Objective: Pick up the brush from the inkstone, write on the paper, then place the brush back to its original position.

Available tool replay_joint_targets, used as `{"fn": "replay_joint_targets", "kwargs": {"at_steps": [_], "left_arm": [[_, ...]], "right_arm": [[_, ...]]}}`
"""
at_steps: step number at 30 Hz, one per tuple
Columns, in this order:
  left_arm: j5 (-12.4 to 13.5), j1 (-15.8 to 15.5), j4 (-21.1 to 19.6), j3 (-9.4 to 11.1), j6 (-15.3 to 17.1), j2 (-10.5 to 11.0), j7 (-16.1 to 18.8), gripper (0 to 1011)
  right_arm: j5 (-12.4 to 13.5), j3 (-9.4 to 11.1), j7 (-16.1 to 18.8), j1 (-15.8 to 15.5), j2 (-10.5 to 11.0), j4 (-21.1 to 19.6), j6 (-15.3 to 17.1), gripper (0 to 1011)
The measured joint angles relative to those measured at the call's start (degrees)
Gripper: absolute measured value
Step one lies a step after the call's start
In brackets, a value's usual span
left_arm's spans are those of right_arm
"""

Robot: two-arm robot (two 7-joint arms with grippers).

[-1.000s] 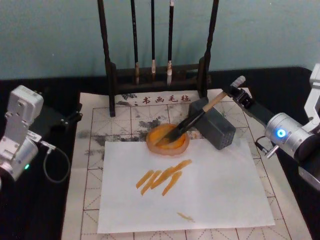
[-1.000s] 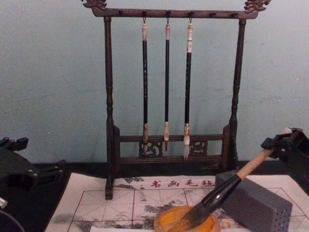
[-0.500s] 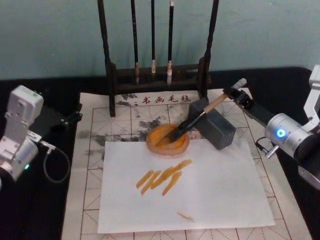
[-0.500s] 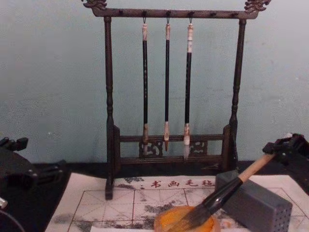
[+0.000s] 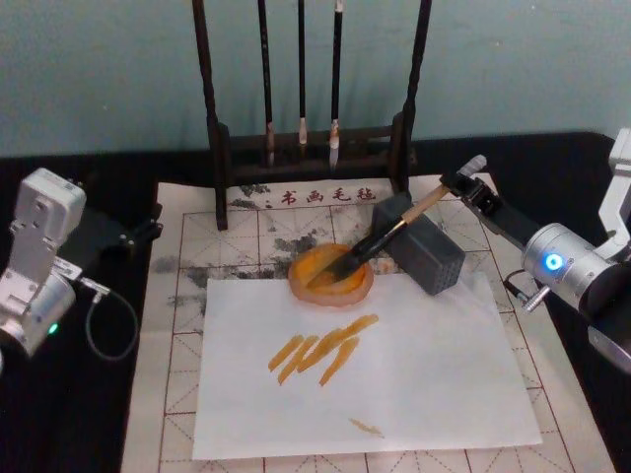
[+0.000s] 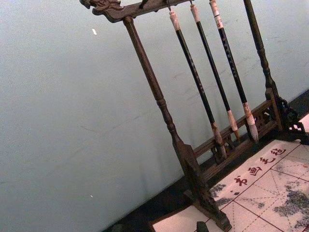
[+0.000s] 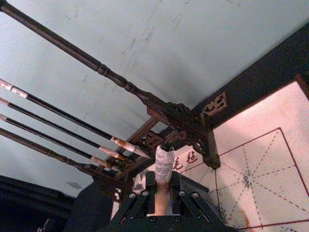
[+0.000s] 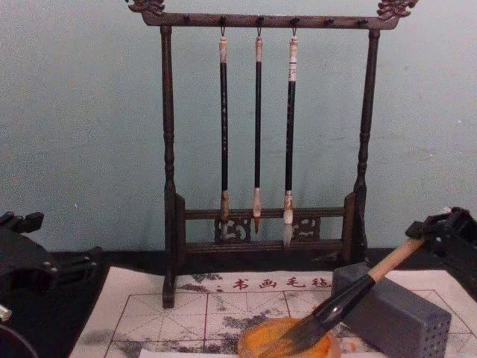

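Since a second ago I've kept brush [image 5: 386, 234] resting on orange dish [image 5: 331, 275]; right hand [image 5: 471, 187], right of centre, still pinching handle; release next.

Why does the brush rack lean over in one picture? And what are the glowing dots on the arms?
Left wrist view: the rack looks slanted because that camera sits tilted. Chest view: it stands upright. Head view: a blue light glows on the right arm, a green light on the left arm.
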Motion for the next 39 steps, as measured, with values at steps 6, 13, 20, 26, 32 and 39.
{"fn": "replay_joint_targets", "kwargs": {"at_steps": [6,13,20,26,32,39], "left_arm": [[0.0,0.0,0.0,0.0,0.0,0.0,0.0,1001],[0.0,0.0,0.0,0.0,0.0,0.0,0.0,1001],[0.0,0.0,0.0,0.0,0.0,0.0,0.0,1001],[0.0,0.0,0.0,0.0,0.0,0.0,0.0,1001],[0.0,0.0,0.0,0.0,0.0,0.0,0.0,1001],[0.0,0.0,0.0,0.0,0.0,0.0,0.0,1001]], "right_arm": [[0.0,0.0,0.1,0.0,0.0,0.0,0.0,202],[0.0,0.1,0.1,0.0,0.0,-0.1,0.0,202],[-0.1,0.1,0.1,-0.1,0.0,-0.1,-0.1,236],[-0.1,0.1,0.1,-0.1,0.0,-0.1,-0.1,416],[-0.1,0.1,0.2,-0.1,0.0,-0.1,-0.1,572],[-0.1,0.1,0.2,-0.1,0.0,-0.1,-0.1,822]]}}
